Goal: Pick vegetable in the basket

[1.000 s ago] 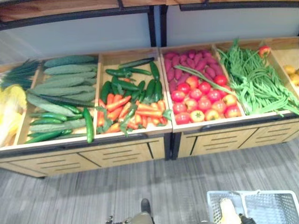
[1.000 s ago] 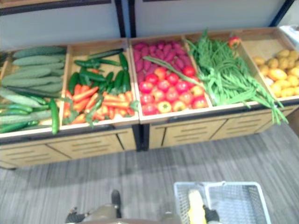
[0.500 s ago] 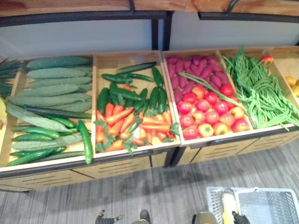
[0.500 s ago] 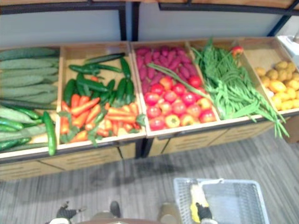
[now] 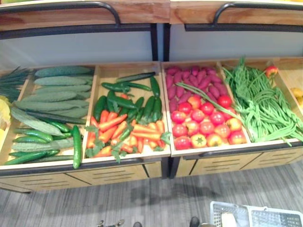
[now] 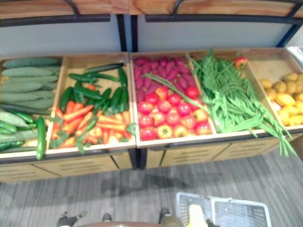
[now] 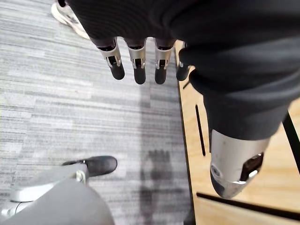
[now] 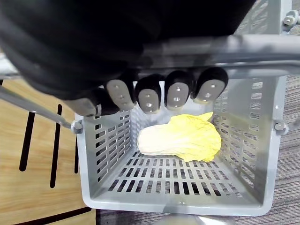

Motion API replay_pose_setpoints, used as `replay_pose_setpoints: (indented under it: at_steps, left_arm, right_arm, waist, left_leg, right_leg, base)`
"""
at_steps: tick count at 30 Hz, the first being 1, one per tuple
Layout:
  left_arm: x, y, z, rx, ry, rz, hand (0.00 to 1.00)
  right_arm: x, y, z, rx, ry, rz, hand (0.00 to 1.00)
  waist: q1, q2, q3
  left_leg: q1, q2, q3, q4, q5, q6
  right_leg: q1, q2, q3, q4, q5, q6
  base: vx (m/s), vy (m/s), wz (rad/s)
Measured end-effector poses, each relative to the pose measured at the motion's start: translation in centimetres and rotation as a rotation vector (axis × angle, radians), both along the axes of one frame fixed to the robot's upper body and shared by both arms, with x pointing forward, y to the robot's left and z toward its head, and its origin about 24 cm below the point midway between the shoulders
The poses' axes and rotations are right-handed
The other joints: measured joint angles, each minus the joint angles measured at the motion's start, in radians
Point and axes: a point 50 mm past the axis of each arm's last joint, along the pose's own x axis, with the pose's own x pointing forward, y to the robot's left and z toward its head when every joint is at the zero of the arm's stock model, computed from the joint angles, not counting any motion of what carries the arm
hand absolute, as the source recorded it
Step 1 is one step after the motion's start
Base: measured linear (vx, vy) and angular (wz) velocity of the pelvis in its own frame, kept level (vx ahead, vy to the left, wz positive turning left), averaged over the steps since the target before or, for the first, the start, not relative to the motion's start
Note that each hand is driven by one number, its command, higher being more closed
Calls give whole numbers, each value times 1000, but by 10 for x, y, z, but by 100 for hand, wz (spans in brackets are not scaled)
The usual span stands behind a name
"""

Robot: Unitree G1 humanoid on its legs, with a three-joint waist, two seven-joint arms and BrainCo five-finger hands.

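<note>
Hanging beside the stand (image 5: 128, 171), the left hand (image 7: 137, 58) has its fingers straight and slack, nothing in it, over the floor (image 7: 56, 103). Right hand (image 8: 150, 96): fingers hooked round the handle (image 8: 253, 52) of the basket (image 8: 112, 140), carrying it low, in front of the stand's right half.

Task's thing: one cabbage (image 8: 183, 138) already lies loose on the basket bottom, toward the far wall. Other vegetables sit in the stand's bins: cucumbers (image 5: 57, 92), peppers (image 5: 128, 99) over carrots (image 5: 137, 135), tomatoes (image 5: 203, 127), beans (image 5: 262, 104).

Risks, as I judge them:
- Basket hangs from curled fingers alone. A lean toward the bins could swing it into the wooden front, or tip it so the cabbage rolls.
- One cucumber (image 5: 76, 146) lies across the front lip of its bin. A careless reach by the free hand could knock it to the floor.
- Carrots and peppers are tangled with leaves, so pulling one may drag its neighbours out.
- Tomatoes are round and heaped, likely to slip from a loose grasp.
</note>
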Motion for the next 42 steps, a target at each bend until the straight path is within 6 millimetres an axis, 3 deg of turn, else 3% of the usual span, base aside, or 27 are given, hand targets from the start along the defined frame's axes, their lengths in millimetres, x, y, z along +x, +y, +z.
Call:
replay_pose_setpoints:
  at_steps: [2, 5, 7, 9, 12, 15, 18, 25, 28, 30, 32, 35, 42]
  left_arm:
    - [2, 13, 7, 66, -31, 58, 0]
    - [17, 43, 34, 273, -144, 137, 0]
    - [37, 61, 67, 454, -288, 148, 0]
    - [59, 77, 115, 666, -464, 131, 0]
    - [83, 85, 165, 883, -617, 98, 0]
    - [99, 87, 199, 1053, -715, 77, 0]
    - [110, 85, 215, 1118, -766, 11, 0]
    - [134, 78, 226, 1173, -788, -314, 0]
    - [145, 74, 213, 1124, -744, -457, 0]
    - [150, 74, 194, 1064, -649, -558, 0]
    - [153, 74, 186, 1052, -583, -660, 0]
    - [158, 73, 180, 1039, -533, -772, 0]
    - [176, 60, 177, 994, -505, -916, 0]
  right_arm:
    - [-2, 0, 0, -1, 3, -6, 100]
    - [-9, 0, 0, -4, 14, -20, 100]
    - [-13, 0, 0, -5, 14, -28, 100]
    - [-18, -1, 0, -15, 11, -46, 100]
    - [-20, -4, 1, -31, 19, -49, 100]
    - [-19, -7, 2, -42, 20, -28, 100]
    - [-14, -10, 4, -52, 7, 5, 100]
    - [-4, -15, 8, -64, -15, 87, 100]
    - [-2, -20, 10, -80, -26, 114, 100]
    - [1, -24, 13, -95, -33, 143, 100]
    - [3, -25, 14, -102, -40, 155, 100]
    - [6, -24, 15, -104, -54, 180, 100]
    - [6, -23, 15, -108, -52, 205, 100]
  waist:
    - [0, -5, -4]
    - [1, -7, -10]
    - [4, -7, -11]
    - [4, 0, -22]
    - [2, 10, -32]
    - [1, 18, -50]
    - [-1, 20, -52]
    - [-28, 24, -53]
    - [-30, 36, -56]
    - [-57, 47, -58]
    - [-59, 52, -56]
    - [-80, 54, -53]
    - [-81, 56, -43]
  left_leg:
    - [-2, -6, 3, -5, 0, 0]
    - [0, -16, 1, -15, 1, 1]
    - [1, -22, -5, -16, 0, 2]
    - [2, -33, -7, -17, 0, 3]
    - [19, -45, -3, -17, -2, 7]
    - [19, -52, 4, -16, -7, 14]
    - [22, -57, 27, -14, -13, 25]
    - [35, -71, 81, -2, -28, 35]
    - [32, -72, 112, 5, -38, 33]
    - [32, -73, 129, 4, -40, 31]
    - [34, -72, 147, 4, -42, 28]
    - [34, -72, 167, 4, -46, 26]
    - [37, -72, 197, 25, -65, 25]
  right_leg:
    - [5, -3, 1, -22, 12, 3]
    - [21, -7, -1, -48, 27, 7]
    - [32, -12, -6, -60, 29, 10]
    - [42, -18, -16, -67, 35, 14]
    - [67, -29, -14, -82, 38, 18]
    - [70, -32, -6, -97, 48, 18]
    - [68, -33, 12, -119, 71, 19]
    - [61, -40, 71, -154, 105, 25]
    - [45, -37, 108, -173, 126, 26]
    - [31, -35, 123, -179, 131, 28]
    - [23, -31, 143, -179, 134, 29]
    - [11, -27, 165, -179, 142, 29]
    - [-5, -28, 200, -167, 142, 29]
  base:
    - [26, 37, 1]
    - [46, 31, 4]
    - [52, 28, 11]
    - [68, 29, 12]
    - [58, 37, 3]
    - [17, 28, -6]
    - [-27, 20, -19]
    - [-60, 17, -26]
    - [-36, 0, -36]
    - [-9, -5, -24]
    - [25, -7, -30]
    - [45, -3, -22]
    - [22, -1, -15]
